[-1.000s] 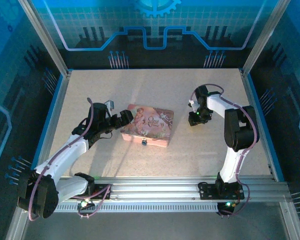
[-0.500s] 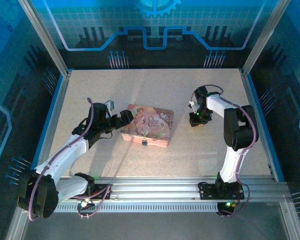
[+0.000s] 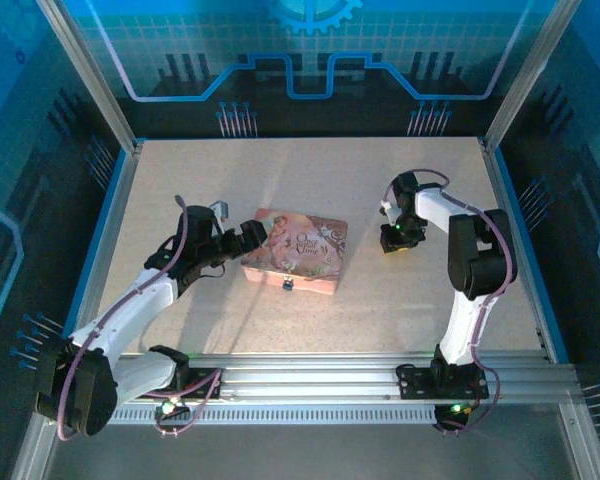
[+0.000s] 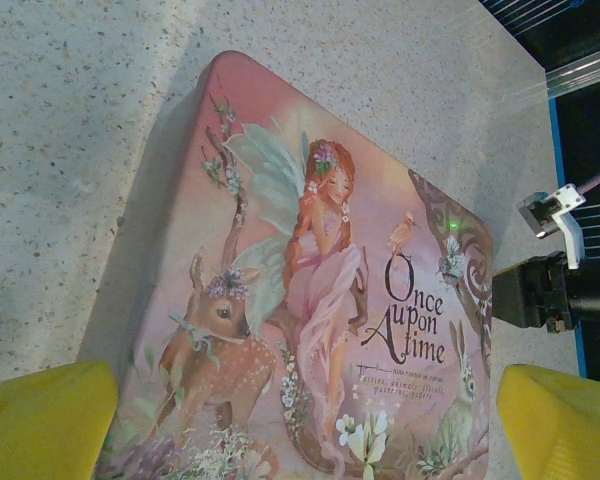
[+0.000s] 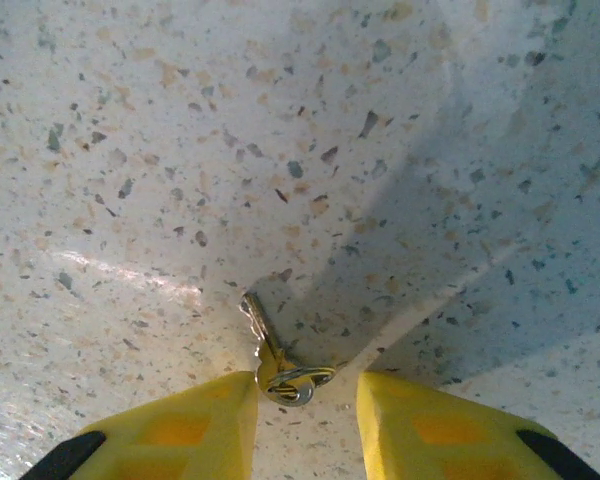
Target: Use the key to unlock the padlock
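The tiny dark padlock (image 3: 288, 284) hangs at the near edge of the pink illustrated tin (image 3: 296, 251), which lies flat at mid-table. My left gripper (image 3: 250, 238) hovers over the tin's left end. Its yellow fingers (image 4: 45, 415) stand wide open above the lid (image 4: 310, 280). A small brass key (image 5: 268, 338) with a steel ring (image 5: 300, 382) lies on the speckled table. My right gripper (image 5: 306, 420) points down at it, open. The key's head sits between the fingertips, close against the left finger (image 5: 195, 425). In the top view the right gripper (image 3: 394, 241) stands right of the tin.
The speckled tabletop (image 3: 310, 180) is bounded by blue rails and aluminium posts (image 3: 90, 90). The right arm's dark wrist (image 4: 545, 290) shows beyond the tin's far end. Open table lies behind and in front of the tin.
The right gripper has shifted slightly down and to the right, closer to the table. The left arm and the tin have hardly moved.
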`<state>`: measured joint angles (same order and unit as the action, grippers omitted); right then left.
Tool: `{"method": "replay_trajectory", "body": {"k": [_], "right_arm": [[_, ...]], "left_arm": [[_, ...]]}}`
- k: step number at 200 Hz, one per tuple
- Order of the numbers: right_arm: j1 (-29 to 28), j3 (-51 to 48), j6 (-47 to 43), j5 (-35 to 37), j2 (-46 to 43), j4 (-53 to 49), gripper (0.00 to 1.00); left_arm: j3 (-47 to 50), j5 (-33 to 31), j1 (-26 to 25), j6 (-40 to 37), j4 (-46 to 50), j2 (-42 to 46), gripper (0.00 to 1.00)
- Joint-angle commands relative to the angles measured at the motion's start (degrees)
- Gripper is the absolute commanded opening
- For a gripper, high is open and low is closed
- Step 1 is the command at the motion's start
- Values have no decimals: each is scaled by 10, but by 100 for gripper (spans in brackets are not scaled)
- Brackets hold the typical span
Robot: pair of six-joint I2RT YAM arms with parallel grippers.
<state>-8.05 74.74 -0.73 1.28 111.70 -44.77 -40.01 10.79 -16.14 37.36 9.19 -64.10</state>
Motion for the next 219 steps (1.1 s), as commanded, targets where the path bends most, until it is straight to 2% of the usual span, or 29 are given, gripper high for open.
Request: {"method": "replay_trajectory", "body": {"k": [1,21,51,131,181,219], "right_arm": [[7,13,-9,-10,19,0,34],[8,12,-10,-14,20,5,33],[7,10,-10,-18,14,8,23],[7,-9,-5,-15,-26,16,6],[-1,-23,0,-14,-60,27,1],[-15,-39,3,-40,-103,51,0]], "left_arm": [[1,10,-3,3,9,-3,99],[0,8,-3,2,10,-3,99],[-1,11,-3,4,11,-4,99],[1,11,-3,4,10,-6,99],[-3,20,-3,11,6,-5,99],[-2,50,-3,49,-28,-5,99]]}}
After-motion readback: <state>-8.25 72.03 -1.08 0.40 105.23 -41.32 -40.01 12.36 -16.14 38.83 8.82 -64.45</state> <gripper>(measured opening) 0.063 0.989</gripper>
